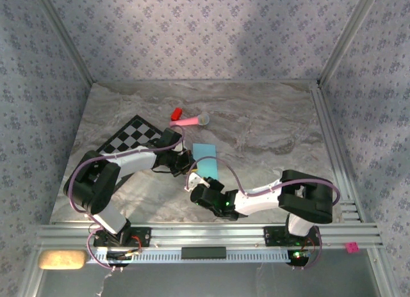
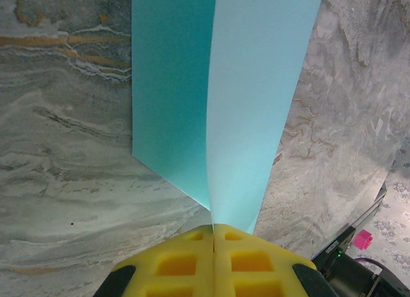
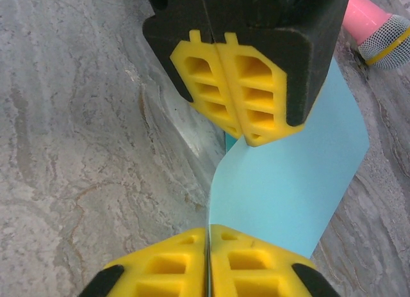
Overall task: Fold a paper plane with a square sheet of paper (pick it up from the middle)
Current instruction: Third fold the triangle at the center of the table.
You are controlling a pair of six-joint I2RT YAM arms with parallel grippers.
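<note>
left gripper [image 2: 213, 228]: closed tight on the square sheet of paper [image 3: 288, 182] | right gripper [image 3: 207, 232]: pinched closed on its near edge, opposite the left | sheet: half-folded, spanning both grippers over worktop [image 1: 269, 130], crease running away from left gripper

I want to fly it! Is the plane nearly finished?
Not nearly. Done: the paper is gripped and bent down its middle. In hand: the left claw and right claw both pinch it shut. Left: it has no pointed nose or wings yet, so most folds remain.
</note>
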